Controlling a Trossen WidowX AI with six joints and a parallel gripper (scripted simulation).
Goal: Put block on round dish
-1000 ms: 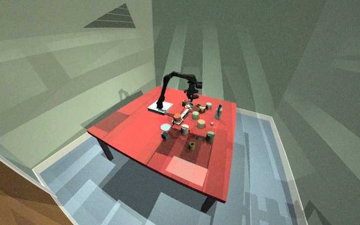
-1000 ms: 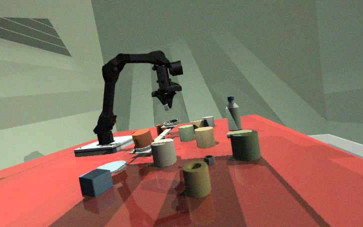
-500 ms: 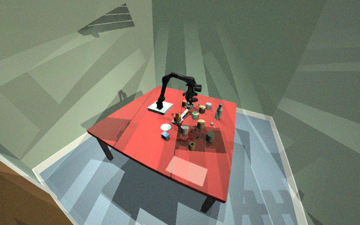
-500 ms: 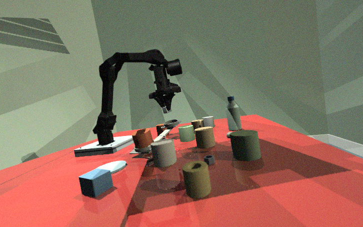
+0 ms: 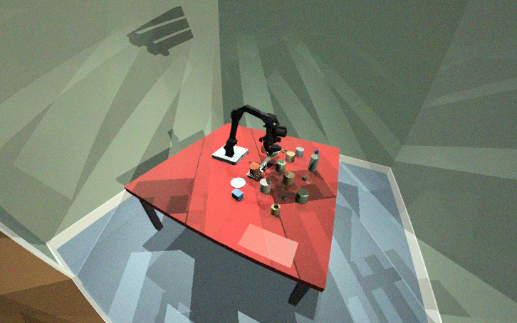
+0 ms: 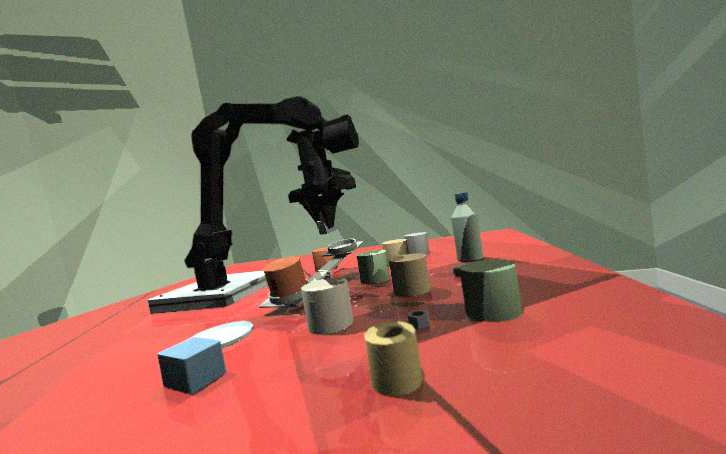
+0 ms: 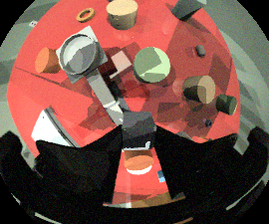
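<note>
Exterior view: a red desk (image 5: 212, 200) (image 6: 580, 394) (image 7: 30, 94) carries the black arm (image 5: 256, 111) (image 6: 210, 186), a tilted balance (image 5: 266, 163) (image 6: 326, 267) (image 7: 102, 91) and the round dish (image 5: 237, 183) (image 6: 233, 332).
The pincer (image 5: 271, 152) (image 6: 326, 230) (image 7: 137, 127) is closed on a grey block (image 7: 138, 129), above the balance and apart from it. An orange cup (image 5: 254, 168) (image 6: 284, 276) (image 7: 138, 161) stands on the low end; the raised end, toward the desk's far edge, bears no cup. The dish lies between the white base (image 5: 217, 154) (image 6: 157, 305) (image 7: 40, 130) and the desk's near left edge, nothing on it.
</note>
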